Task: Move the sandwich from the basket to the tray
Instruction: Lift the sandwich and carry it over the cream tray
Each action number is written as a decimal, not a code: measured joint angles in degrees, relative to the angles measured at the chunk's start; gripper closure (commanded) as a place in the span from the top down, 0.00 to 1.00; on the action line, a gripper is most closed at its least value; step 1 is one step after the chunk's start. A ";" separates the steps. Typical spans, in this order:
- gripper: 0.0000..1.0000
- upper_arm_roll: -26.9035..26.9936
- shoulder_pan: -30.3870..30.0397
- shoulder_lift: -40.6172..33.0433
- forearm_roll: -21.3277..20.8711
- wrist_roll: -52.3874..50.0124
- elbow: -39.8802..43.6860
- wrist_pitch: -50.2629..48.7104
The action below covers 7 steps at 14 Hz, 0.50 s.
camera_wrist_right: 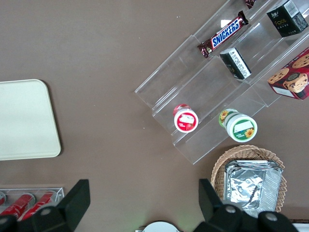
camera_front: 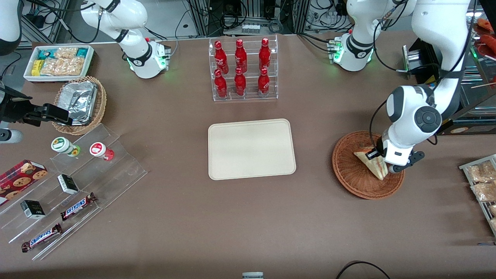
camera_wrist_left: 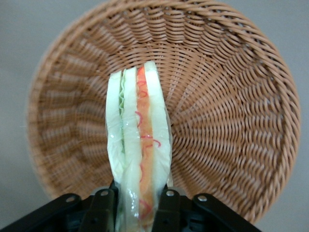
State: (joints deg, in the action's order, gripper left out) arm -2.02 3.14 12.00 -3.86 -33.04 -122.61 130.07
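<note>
The sandwich (camera_front: 372,162) is a wrapped white-bread wedge with orange and green filling, held over the reddish-brown wicker basket (camera_front: 350,170). My left gripper (camera_front: 381,161) is shut on its wide end. In the left wrist view the sandwich (camera_wrist_left: 140,150) stands edge-on between the two black fingers (camera_wrist_left: 102,207), its tip pointing over the basket's woven floor (camera_wrist_left: 217,111). The cream tray (camera_front: 251,148) lies flat at the table's middle, toward the parked arm from the basket, with nothing on it.
A clear rack of red bottles (camera_front: 242,69) stands farther from the front camera than the tray. A wire rack of snack packets (camera_front: 482,182) sits at the working arm's end. Acrylic steps with candy bars and cups (camera_front: 69,186) and a foil-container basket (camera_front: 79,102) lie toward the parked arm's end.
</note>
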 measured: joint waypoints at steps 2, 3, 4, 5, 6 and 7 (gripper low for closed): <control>0.00 -1.36 1.87 -2.75 -1.34 0.00 5.87 -10.80; 0.00 -2.13 3.57 -3.62 -1.42 -0.03 9.42 -15.66; 0.00 -2.80 5.75 -3.92 -1.46 -0.08 13.21 -20.22; 0.00 -3.23 8.46 -3.71 -1.48 -0.22 16.91 -24.30; 0.00 -3.46 11.40 -3.08 -1.50 -0.47 20.20 -27.34; 0.00 -3.61 14.27 -2.12 -1.54 -0.75 22.99 -29.13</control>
State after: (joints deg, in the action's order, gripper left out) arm -5.63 17.41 9.88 -5.39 -33.79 -99.62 100.94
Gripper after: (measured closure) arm 0.824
